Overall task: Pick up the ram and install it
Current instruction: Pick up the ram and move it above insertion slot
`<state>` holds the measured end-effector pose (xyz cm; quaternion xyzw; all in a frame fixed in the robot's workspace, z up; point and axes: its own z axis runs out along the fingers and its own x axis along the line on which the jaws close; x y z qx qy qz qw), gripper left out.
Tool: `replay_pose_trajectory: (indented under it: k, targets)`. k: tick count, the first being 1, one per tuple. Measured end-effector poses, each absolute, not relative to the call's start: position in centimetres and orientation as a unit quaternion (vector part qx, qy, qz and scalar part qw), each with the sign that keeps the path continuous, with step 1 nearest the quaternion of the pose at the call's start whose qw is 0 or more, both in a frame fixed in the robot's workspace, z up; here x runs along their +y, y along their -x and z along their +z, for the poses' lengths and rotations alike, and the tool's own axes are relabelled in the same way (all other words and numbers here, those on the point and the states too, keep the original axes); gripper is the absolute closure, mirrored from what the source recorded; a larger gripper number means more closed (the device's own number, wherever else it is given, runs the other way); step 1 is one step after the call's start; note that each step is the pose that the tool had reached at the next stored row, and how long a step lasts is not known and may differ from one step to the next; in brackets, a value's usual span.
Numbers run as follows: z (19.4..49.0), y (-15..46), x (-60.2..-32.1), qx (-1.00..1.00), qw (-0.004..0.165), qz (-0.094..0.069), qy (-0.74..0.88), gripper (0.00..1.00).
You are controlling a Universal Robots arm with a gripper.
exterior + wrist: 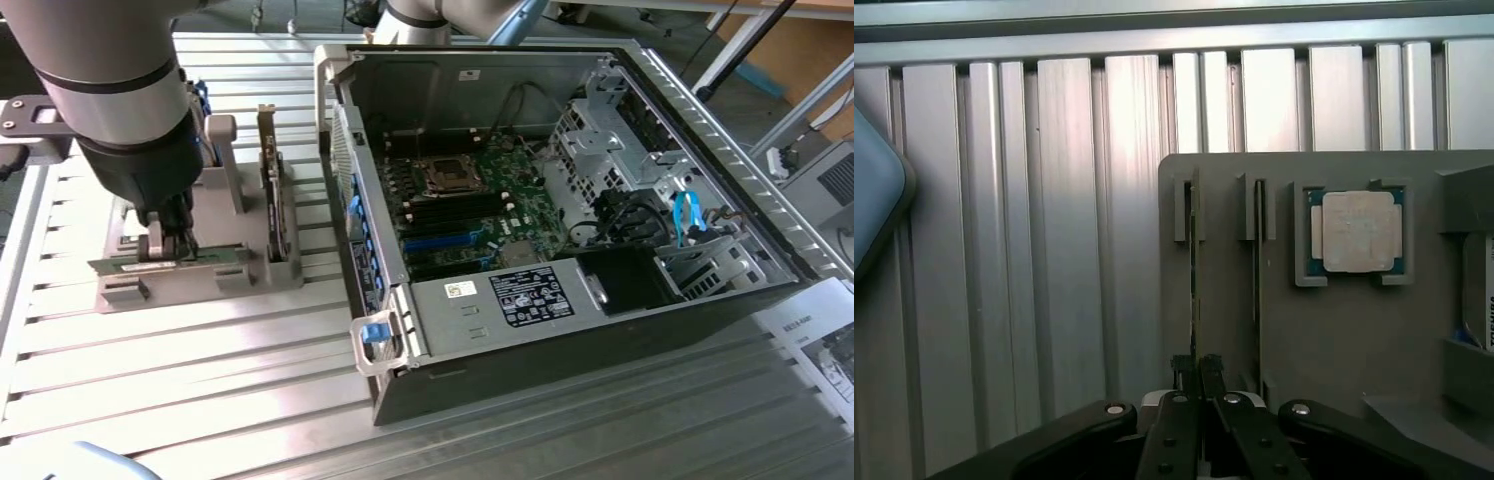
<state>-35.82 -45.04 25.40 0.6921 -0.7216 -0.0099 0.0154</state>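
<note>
The ram [1194,270] is a thin green stick standing on edge in a slot of the grey holder [1334,340]. My gripper [1197,372] is shut on its middle, with the dark fingers [1176,385] pressed against both faces. In the exterior view the gripper [174,248] reaches straight down onto the ram [214,258], which rests in the holder [127,292] at the exterior view's left. A second thin stick [1258,270] stands in the neighbouring slot.
A square silver CPU chip [1357,232] lies in a recess of the holder. A taller brownish card [274,195] stands upright at the holder's right end in the exterior view. The open computer case [694,300] lies at the exterior view's right, its motherboard [461,205] exposed. All stand on a slatted aluminium table [200,400].
</note>
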Motion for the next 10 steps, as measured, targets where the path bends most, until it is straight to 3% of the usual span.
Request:
replay_pose_trajectory:
  k: [10]
  targets:
    - [26.47, 35.82, -45.03, -0.722, 0.015, -0.01, -0.692, 0.88]
